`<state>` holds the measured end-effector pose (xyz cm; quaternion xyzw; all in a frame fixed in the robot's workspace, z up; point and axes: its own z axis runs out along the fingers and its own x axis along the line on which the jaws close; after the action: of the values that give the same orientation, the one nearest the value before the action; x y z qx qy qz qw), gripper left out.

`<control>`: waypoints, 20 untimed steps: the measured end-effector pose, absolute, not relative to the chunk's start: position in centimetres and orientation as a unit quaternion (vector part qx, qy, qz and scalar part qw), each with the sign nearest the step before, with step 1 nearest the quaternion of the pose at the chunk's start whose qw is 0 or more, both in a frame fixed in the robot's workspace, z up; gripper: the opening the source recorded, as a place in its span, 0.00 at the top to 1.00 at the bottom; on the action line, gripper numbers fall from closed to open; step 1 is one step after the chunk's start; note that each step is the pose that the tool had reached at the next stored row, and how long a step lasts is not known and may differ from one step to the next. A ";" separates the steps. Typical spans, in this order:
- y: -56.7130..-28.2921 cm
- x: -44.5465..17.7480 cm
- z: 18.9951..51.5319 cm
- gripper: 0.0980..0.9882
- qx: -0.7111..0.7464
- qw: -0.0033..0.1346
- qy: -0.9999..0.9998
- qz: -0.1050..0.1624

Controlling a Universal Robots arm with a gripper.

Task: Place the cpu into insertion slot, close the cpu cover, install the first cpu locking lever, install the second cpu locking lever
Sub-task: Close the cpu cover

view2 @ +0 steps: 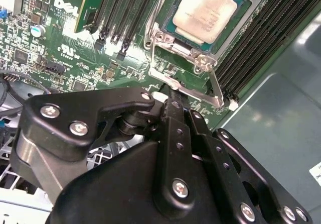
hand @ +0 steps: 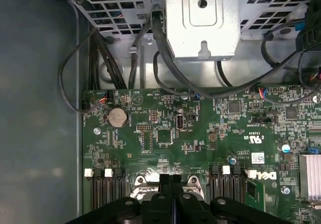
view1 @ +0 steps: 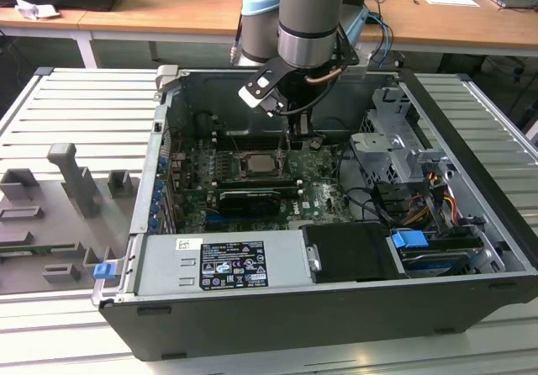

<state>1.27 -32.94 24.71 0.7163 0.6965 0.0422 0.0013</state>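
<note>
The claw [view2: 173, 101], closed on nothing, is pressing at a locking lever [view2: 199, 93] beside the seated cpu [view2: 208, 10]; a steady, straight push is advisable, avoiding the memory slots [view2: 266, 38].

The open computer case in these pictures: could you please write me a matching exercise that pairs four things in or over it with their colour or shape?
Things:
1. processor chip
2. coin battery
3. drive clip
4. gripper

Descriptions:
A. blue
B. black
C. round and silvery
D. square with a pale metal top

Pairs: 1-D, 2-C, 3-A, 4-B
</note>
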 end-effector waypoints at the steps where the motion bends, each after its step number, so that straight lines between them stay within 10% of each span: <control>1: -32.9 1.2 24.7 0.99 0.716 0.001 0.697 0.042; 20: -32.9 0.1 24.7 0.99 0.716 0.001 0.697 0.042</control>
<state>0.07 -32.93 24.71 0.7162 0.6966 0.0422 0.0013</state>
